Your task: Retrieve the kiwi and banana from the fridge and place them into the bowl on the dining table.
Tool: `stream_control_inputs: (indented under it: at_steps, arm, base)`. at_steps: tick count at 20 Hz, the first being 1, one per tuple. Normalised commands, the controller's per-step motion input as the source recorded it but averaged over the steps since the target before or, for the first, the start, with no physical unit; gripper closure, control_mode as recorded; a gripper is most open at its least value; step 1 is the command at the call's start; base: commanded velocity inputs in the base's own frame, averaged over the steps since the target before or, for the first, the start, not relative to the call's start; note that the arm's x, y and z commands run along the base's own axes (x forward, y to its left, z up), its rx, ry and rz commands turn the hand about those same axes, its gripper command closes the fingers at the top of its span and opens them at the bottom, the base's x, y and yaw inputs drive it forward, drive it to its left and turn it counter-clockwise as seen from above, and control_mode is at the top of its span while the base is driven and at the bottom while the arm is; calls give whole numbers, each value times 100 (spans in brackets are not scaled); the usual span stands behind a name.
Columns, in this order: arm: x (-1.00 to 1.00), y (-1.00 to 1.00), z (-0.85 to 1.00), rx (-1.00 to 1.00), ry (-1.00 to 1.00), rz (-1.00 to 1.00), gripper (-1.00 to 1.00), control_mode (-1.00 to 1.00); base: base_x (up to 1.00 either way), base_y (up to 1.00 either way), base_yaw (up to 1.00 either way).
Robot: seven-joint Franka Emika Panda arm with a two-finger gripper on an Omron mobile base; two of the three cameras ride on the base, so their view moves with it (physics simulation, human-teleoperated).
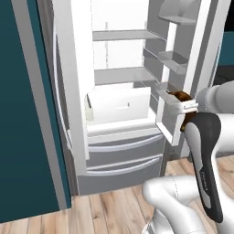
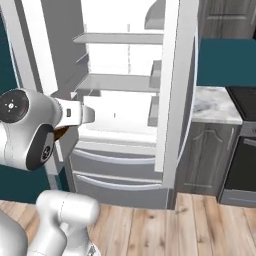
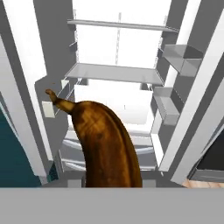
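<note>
The fridge (image 1: 119, 75) stands in front of me with both upper doors swung open and its white shelves bare. A brown, overripe banana (image 3: 105, 144) rises from the bottom of the hand view, stem pointing up and left toward the fridge interior. My gripper (image 1: 179, 103) is shut on the banana, whose brown skin (image 1: 180, 95) shows beside the hand just outside the right door's bins; the fingertips are hidden behind the fruit. A sliver of the banana (image 2: 61, 132) shows under the hand in the right base view. The kiwi, the bowl and the dining table are out of view.
The open right fridge door (image 1: 176, 59) with its bins is close beside the hand. Two grey drawers (image 1: 123, 155) sit below the shelves. A teal wall (image 1: 23, 119) flanks the left. A marble counter (image 2: 215, 106) over dark cabinets and an oven (image 2: 245, 150) lie right.
</note>
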Motion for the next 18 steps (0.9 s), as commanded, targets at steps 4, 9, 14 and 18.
stream_control_inputs:
  at_steps: [4,9,14,18]
  arm:
    - [0,0,0,0,0,0,100,100]
    - [0,0,0,0,0,0,100,100]
    - [0,0,0,0,0,0,100,100]
    - [0,0,0,0,0,0,100,100]
  base:
    - [-46,26,10]
    - [-21,45,38]
    - [0,62,56]
    - [0,69,72]
